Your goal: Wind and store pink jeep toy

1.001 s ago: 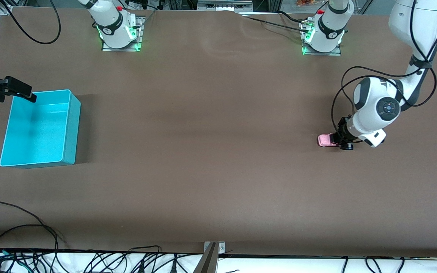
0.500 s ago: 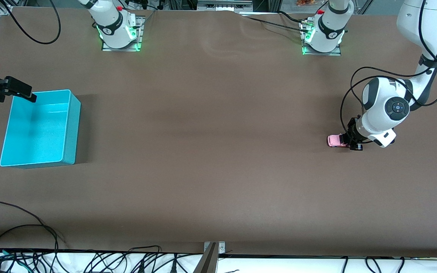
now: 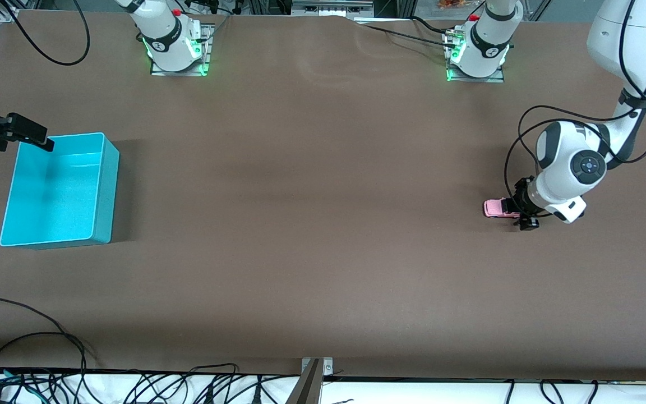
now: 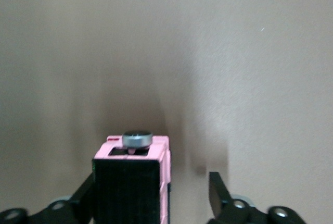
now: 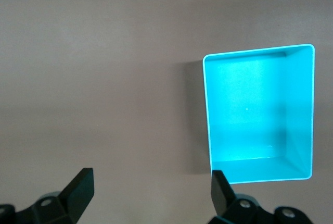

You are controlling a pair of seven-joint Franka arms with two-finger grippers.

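Note:
The pink jeep toy (image 3: pixel 494 208) rests on the brown table near the left arm's end. In the left wrist view the pink jeep toy (image 4: pixel 132 177) shows its black roof and a grey wheel. My left gripper (image 3: pixel 525 216) stands low over its rear. In its own view the left gripper (image 4: pixel 152 182) is open around the jeep, with a clear gap at one finger (image 4: pixel 218 193). The turquoise bin (image 3: pixel 107 185) sits at the right arm's end and holds nothing. My right gripper (image 3: pixel 37 137) hangs over the bin's corner farthest from the front camera. The right gripper (image 5: pixel 151 178) is open, nothing between its fingers.
Both arm bases (image 3: pixel 174 47) (image 3: pixel 477 50) stand along the edge of the table farthest from the front camera. Loose black cables (image 3: pixel 31 342) and a metal bracket (image 3: pixel 314 373) lie at the edge nearest it. Bare brown table (image 3: pixel 300 196) stretches between jeep and bin (image 5: pixel 205 114).
The left gripper dragged the jeep a short way toward the left arm's end of the table, then opened its jaws. The right arm has not moved.

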